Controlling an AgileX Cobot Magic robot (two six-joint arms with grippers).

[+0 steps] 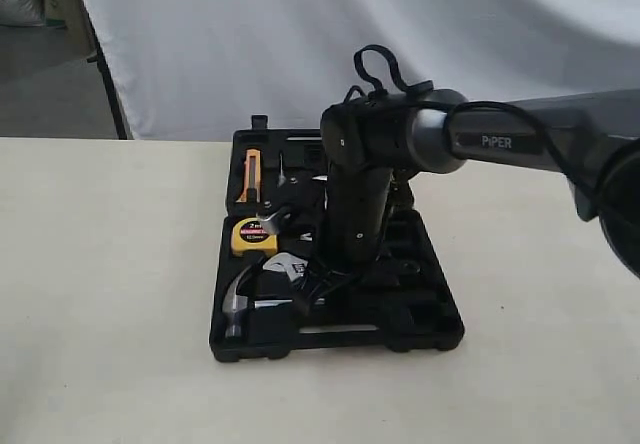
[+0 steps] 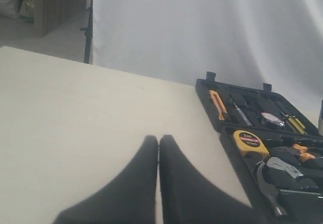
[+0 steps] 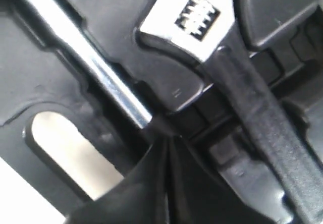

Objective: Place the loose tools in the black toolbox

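1. The wrench [image 3: 222,52] is lying in the black toolbox [image 1: 420,314], near-left part, beside the hammer [image 3: 86,57]; likely heavy, stiff, slick-headed; its black handle is offering the surer hold.
2. The right tool [image 3: 164,148] is hovering just above it, fingers together, empty; the left tool [image 2: 159,148], likewise together, is hanging over the desk [image 1: 100,264].

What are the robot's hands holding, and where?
Nothing. The left gripper and right gripper are both shut empty, the right one's tips beside the hammer shaft.
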